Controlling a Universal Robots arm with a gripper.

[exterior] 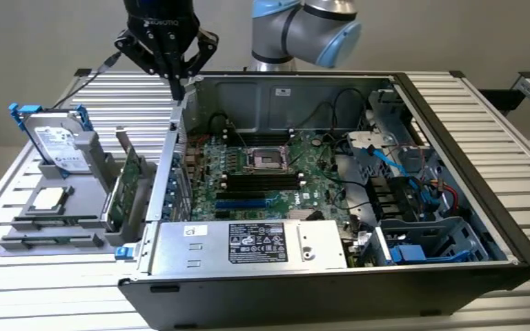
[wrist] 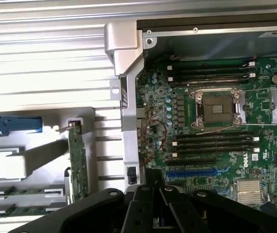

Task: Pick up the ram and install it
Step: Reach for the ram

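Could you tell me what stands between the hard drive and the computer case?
The green expansion card stands there on edge, seen in the exterior view.

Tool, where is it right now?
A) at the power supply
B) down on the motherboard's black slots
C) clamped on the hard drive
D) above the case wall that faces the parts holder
D: in the exterior view the tool hangs shut above the case wall, apart from the hard drive, while the ram lies in the grey holder.
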